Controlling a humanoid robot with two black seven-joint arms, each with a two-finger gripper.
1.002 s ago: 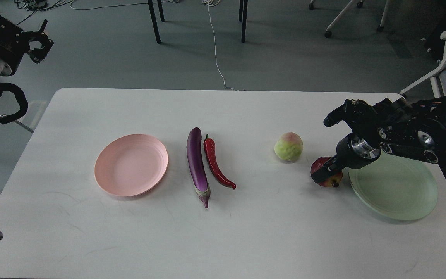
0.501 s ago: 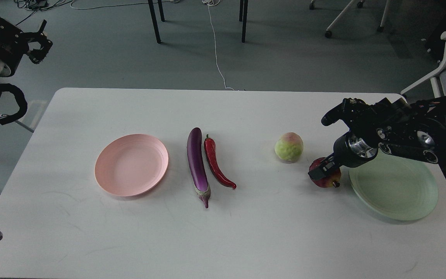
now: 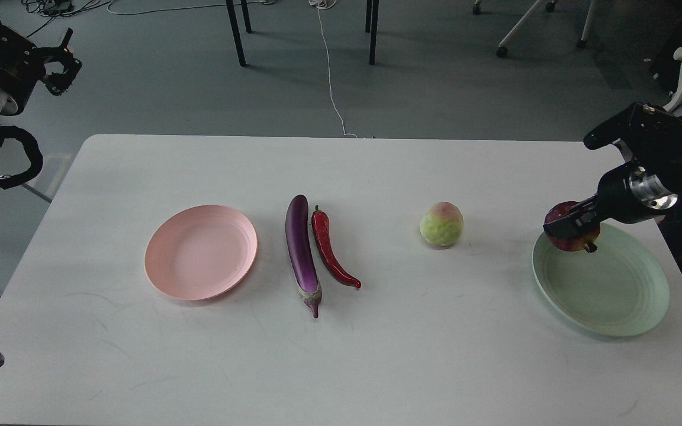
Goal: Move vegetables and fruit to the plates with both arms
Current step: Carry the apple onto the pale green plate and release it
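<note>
The near part of the white desk (image 3: pixel 329 367) is bare but for faint scuff marks. Further in, on the right, the green plate (image 3: pixel 604 299) is seen lying flat near the desk's right edge. At the middle, the eggplant (image 3: pixel 301 251) is laid lengthwise with its stem end toward the viewer, and the chili (image 3: pixel 329 251) is laid just beside it on the right, its tip curving away to the right; whether the two touch cannot be told. To the left of them, well apart, the pink plate (image 3: pixel 200 251) is seen with nothing on it. Right of the chili, the green fruit (image 3: pixel 441 223) is set on the desk by itself, between the vegetables and the green plate.

Over the far left rim of the green plate the red fruit (image 3: pixel 575 234) is held off the surface, its nub pointing down and to the right. It is pinched by the right tool (image 3: pixel 572 225), one finger of which is seen lying across the fruit's front; the right arm is brought in from the right edge.

Farthest back, at the upper left, the left tool (image 3: pixel 60 65) is held above the floor, beyond the desk's left corner. Its fingers are seen spread apart, with nothing between them.
</note>
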